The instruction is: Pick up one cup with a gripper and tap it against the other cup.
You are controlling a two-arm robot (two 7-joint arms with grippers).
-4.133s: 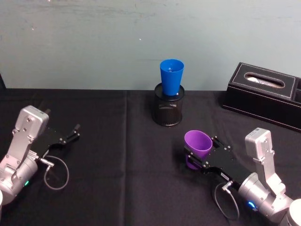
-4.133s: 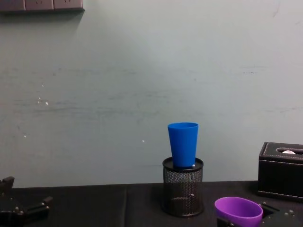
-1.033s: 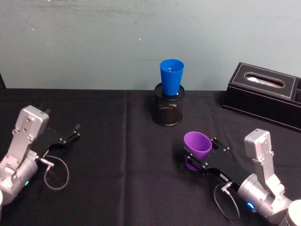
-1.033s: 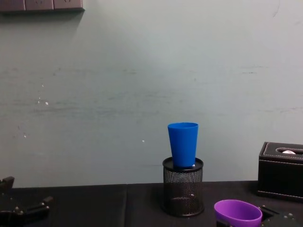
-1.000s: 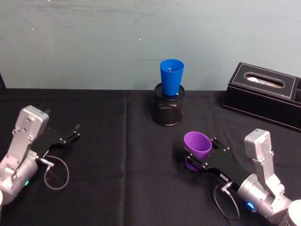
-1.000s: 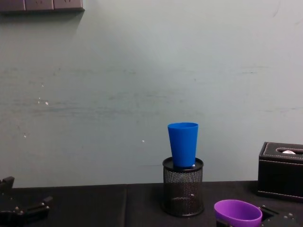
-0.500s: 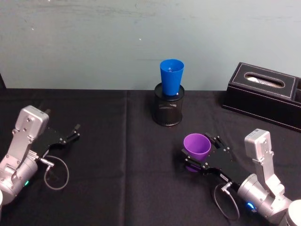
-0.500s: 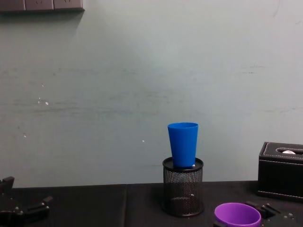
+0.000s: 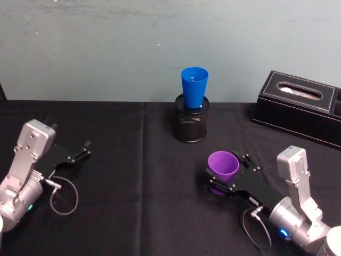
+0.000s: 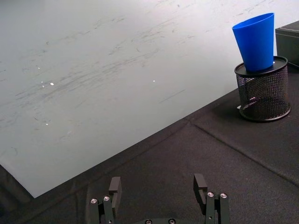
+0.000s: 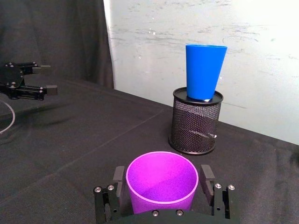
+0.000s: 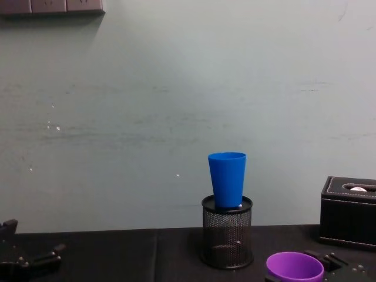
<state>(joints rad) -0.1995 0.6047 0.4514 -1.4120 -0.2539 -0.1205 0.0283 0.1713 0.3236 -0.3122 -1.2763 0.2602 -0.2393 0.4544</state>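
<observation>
1. The right gripper (image 9: 222, 178) sits low over the black tablecloth (image 9: 133, 160) on the robot's right side, with the purple cup (image 9: 222, 165) standing upright between its two fingers, mouth up.
2. From the right wrist view, a finger (image 11: 117, 178) stands on each side of the cup's wall; they are spread open, not closed in against it.
3. The cup's base is on the cloth.
4. The blue cup (image 9: 194, 87) is well apart from the purple one, farther back near the wall, its narrow base standing on top of the black mesh pen holder (image 9: 191, 122), rim up and leaning very slightly.
5. The left gripper (image 9: 85, 148) rests on the robot's left side, well clear of both cups; in the left wrist view its fingers (image 10: 114, 187) are spread apart with nothing between them.
6. A black tissue box (image 9: 301, 104) sits at the back right of the table, beyond the right arm.
</observation>
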